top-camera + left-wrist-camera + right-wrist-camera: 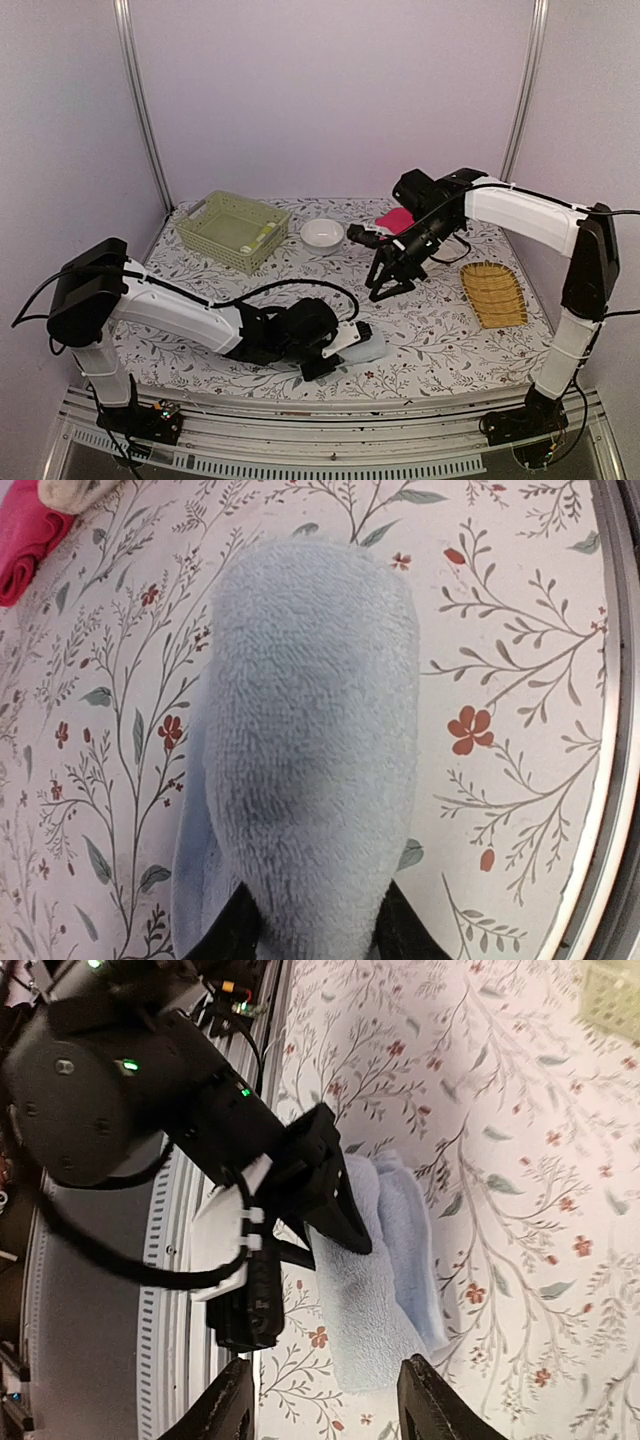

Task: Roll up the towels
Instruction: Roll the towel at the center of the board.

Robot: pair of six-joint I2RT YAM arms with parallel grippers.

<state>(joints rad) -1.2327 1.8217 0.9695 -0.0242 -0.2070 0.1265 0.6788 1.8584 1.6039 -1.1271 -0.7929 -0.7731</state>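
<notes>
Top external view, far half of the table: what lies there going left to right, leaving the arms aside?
pale green basket → white bowl → pink towel → yellow woven tray

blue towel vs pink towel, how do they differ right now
The blue towel is pale; the pink towel is bright. The blue towel lies at the table's near edge, the pink towel at the far side. The left end effector grips the blue towel; the pink towel lies free. Both are soft cloth.
</notes>
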